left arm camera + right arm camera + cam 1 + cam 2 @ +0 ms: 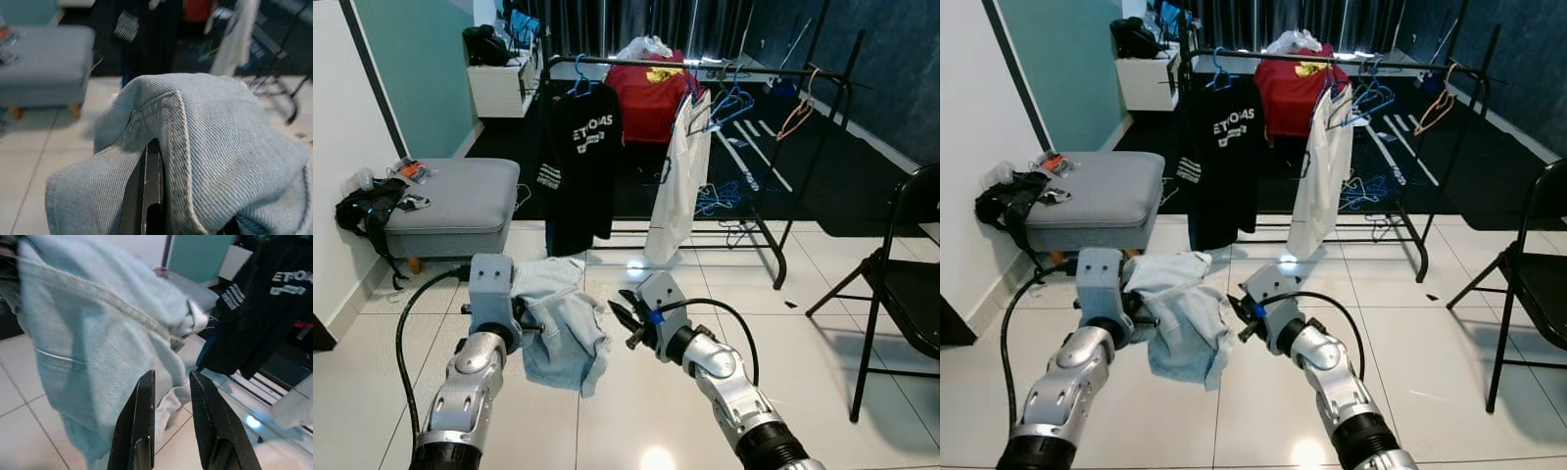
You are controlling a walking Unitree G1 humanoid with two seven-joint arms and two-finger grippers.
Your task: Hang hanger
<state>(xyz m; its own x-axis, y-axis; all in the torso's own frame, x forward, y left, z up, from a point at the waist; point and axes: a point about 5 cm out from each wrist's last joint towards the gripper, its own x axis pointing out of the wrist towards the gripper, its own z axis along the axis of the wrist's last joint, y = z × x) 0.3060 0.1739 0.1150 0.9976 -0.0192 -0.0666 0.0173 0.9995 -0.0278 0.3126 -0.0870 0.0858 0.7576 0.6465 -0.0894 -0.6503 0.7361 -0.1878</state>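
Observation:
My left gripper (534, 328) is shut on a light blue denim garment (564, 331), which hangs bunched in front of me above the tiled floor. In the left wrist view the denim (220, 147) drapes over the closed fingers (146, 196). My right gripper (625, 319) stands open just right of the garment, nothing between its fingers (142, 421); the denim (88, 342) hangs right before them. Behind stands a black clothes rack (636, 61) with a black t-shirt (578, 166), a white garment (680, 186) and spare blue hangers, a red garment (651, 93) behind it.
A grey ottoman (455, 201) stands at the left by the white wall, a black bag (367, 211) beside it. A black folding chair (901, 284) is at the right. An orange hanger (795, 117) hangs at the rack's right end.

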